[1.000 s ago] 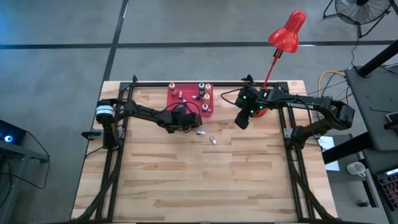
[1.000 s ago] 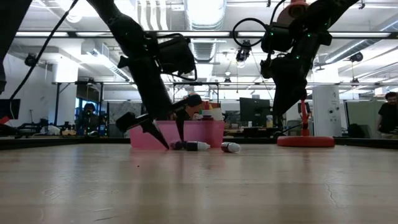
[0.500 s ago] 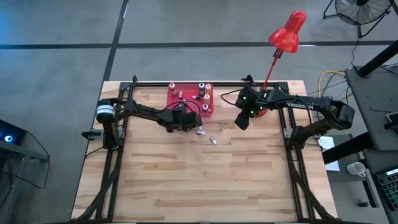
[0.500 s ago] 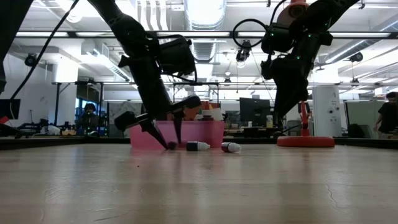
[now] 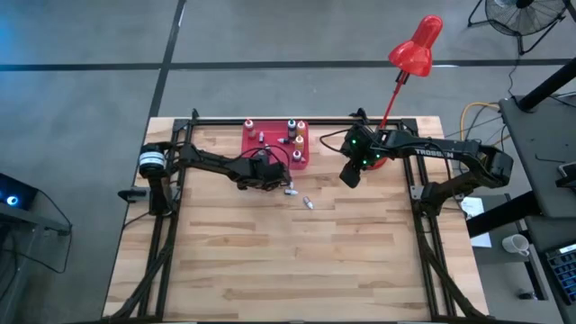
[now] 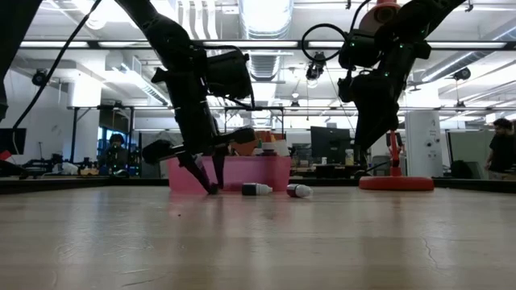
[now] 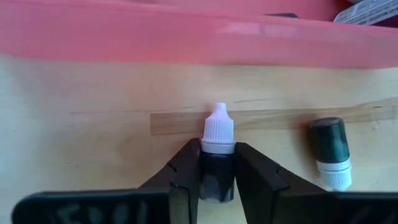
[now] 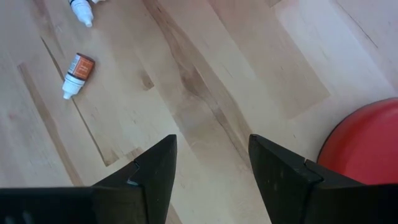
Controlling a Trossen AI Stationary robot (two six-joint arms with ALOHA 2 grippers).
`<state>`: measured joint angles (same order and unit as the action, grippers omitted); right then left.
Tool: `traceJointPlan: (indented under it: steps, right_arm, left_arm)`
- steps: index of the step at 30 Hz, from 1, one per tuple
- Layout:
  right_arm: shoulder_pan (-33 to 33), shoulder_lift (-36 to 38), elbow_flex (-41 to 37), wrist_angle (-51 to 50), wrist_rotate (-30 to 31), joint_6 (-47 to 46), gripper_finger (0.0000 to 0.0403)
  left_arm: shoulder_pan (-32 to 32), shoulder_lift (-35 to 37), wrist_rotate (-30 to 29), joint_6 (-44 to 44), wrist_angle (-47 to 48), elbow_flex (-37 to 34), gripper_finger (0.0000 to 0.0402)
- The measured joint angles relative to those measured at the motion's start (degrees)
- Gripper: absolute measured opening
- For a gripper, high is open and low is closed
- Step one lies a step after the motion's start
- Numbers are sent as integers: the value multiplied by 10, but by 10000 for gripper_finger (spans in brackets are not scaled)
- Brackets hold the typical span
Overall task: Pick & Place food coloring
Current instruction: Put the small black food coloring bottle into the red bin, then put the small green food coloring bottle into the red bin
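Grasp step in hand, judging by the frames. Left end effector (image 5: 273,184) is sitting left of centre in the high view, low on the surface (image 5: 297,261), just below the pink tray (image 5: 253,149). In the left wrist view its fingers (image 7: 181,180) are pinching a dark bottle (image 7: 216,168) with a white cap from both sides; the bottle is lying on the wood, cap pointing at the tray wall. The end effector is narrowed down to the bottle's width and appears to be gripping it, not yet lifted.

Just right of it, a second dark bottle (image 7: 331,151) is lying loose on the surface, cap pointing away from the tray. Further right, an orange-labelled bottle (image 8: 76,73) is also lying loose, well apart from the tray. More bottles are standing upright in the tray at upper centre.

Right end effector (image 8: 208,171) is hovering above the surface at centre-right, beside the red lamp base (image 8: 364,146), fingers part open, holding nothing.

Next move, as I read it: lift straight up without the bottle slipping, carry over the tray wall, release inside clear of the standing bottles. Risk: a small round body rolling out of the pinch.
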<state>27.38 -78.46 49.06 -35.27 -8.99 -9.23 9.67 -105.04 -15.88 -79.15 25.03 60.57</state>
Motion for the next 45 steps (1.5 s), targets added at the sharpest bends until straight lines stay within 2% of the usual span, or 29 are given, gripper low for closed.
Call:
traceJointPlan:
  steps: [4,7,9,11,13,15,17,20,23,29,31,33,37,41,45]
  right_arm:
    - [0,0,0,0,0,2,194]
    - [0,0,0,0,0,5,194]
    - [0,0,0,0,0,5,194]
    - [0,0,0,-1,0,5,194]
    - [0,0,0,-2,0,5,194]
    - [0,0,-1,-2,0,6,194]
    - [0,0,-1,-2,0,10,194]
    - [0,1,-1,-2,0,20,194]
    - [0,1,-1,-2,0,24,194]
    - [0,1,-1,-5,0,23,194]
    - [0,1,-2,-6,0,24,194]
    - [0,1,-2,-7,-2,30,194]
    - [0,1,-2,-7,-18,52,194]
    - [0,1,-2,-3,-18,54,194]
    - [0,1,-2,1,-17,54,194]
  left_arm:
    - [-3,3,0,8,0,5,55]
    - [-10,8,4,34,5,36,54]
    - [-17,22,-16,55,-4,71,53]
    - [-23,43,-60,88,1,105,53]
    - [-25,50,-131,115,25,142,53]
    - [-17,50,-197,120,94,178,53]
    - [2,48,-227,130,144,204,57]
    - [37,47,-209,160,151,213,76]
    - [58,43,-181,152,154,208,101]
    - [36,57,-163,193,143,214,128]
    - [20,57,-158,254,127,218,129]
    - [0,57,-140,349,116,218,130]
    - [-40,55,-81,522,115,202,130]
    - [-71,54,-57,591,107,174,131]
    - [-81,54,-44,657,51,123,131]
